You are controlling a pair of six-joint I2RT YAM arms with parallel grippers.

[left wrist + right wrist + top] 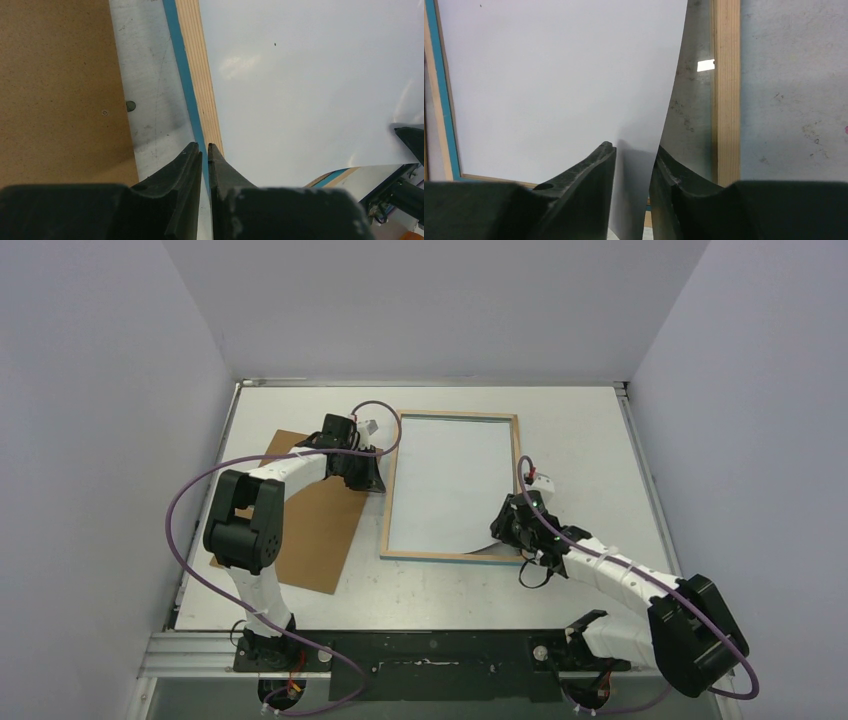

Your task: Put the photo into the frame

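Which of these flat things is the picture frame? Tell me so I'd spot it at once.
Start from the pale table and look to its middle. The frame lies flat there, a light wooden rectangle with a white sheet inside it. Unlike the solid brown board to its left, it is only a thin border, blue along its outer edge.

You have no text, label, brand or number to read in any view. The photo (452, 480) shows only a blank white back, and the frame (391, 490) and tabletop (590, 440) carry just scuffs.
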